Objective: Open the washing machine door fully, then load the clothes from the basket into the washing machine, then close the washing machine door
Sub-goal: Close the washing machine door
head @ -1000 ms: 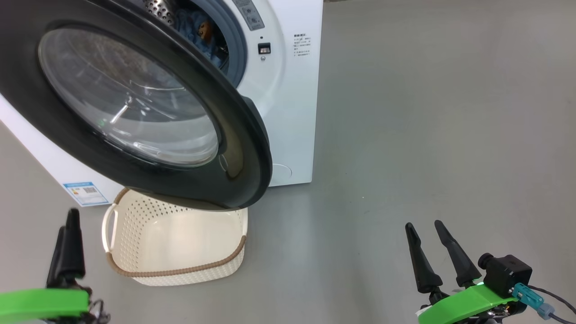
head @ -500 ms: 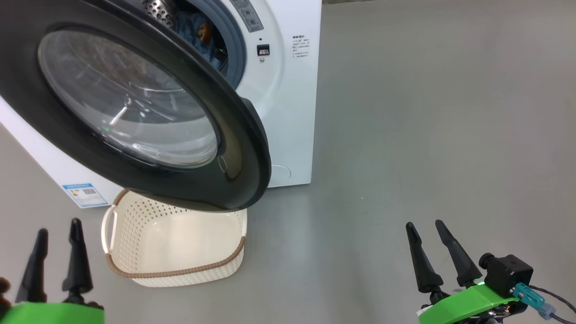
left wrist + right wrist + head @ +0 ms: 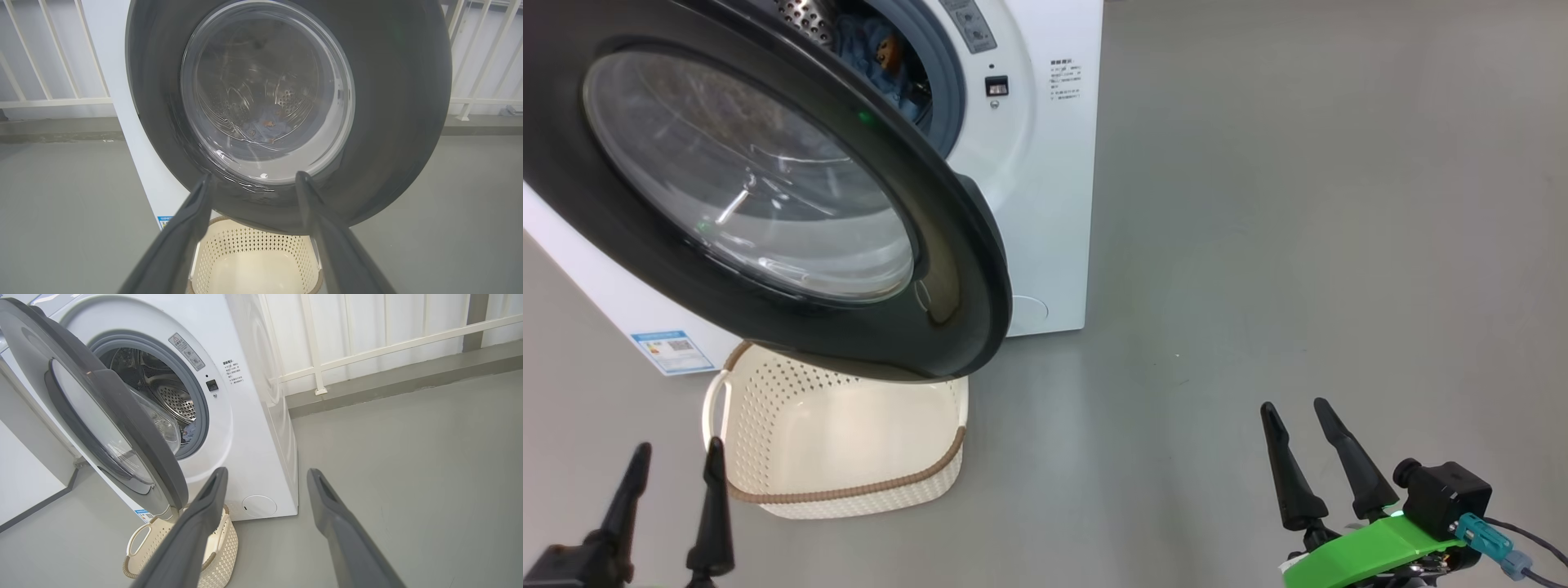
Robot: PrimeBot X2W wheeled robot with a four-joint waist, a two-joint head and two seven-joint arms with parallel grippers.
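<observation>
The washing machine (image 3: 1045, 188) (image 3: 245, 428) stands with its door (image 3: 768, 204) (image 3: 286, 106) (image 3: 102, 424) swung partly open over the basket (image 3: 841, 457) (image 3: 253, 261) (image 3: 220, 547), which holds nothing. The clothes (image 3: 882, 61) (image 3: 265, 126), light blue with orange bears, lie inside the drum. My left gripper (image 3: 674, 457) (image 3: 251, 181) is open at the lower left, beside the basket's near corner and pointing at the door's glass. My right gripper (image 3: 1294, 412) (image 3: 265, 475) is open over bare floor at the lower right, apart from everything.
Grey floor (image 3: 1298, 204) stretches to the right of the machine. A white railing (image 3: 367, 347) (image 3: 49, 98) runs behind it along the wall. A blue label (image 3: 670, 349) sits on the machine's lower front.
My left gripper has dropped lower in the head view and turned so both its fingers show apart. The right gripper, door and basket stay put, apart from a slight camera shift.
</observation>
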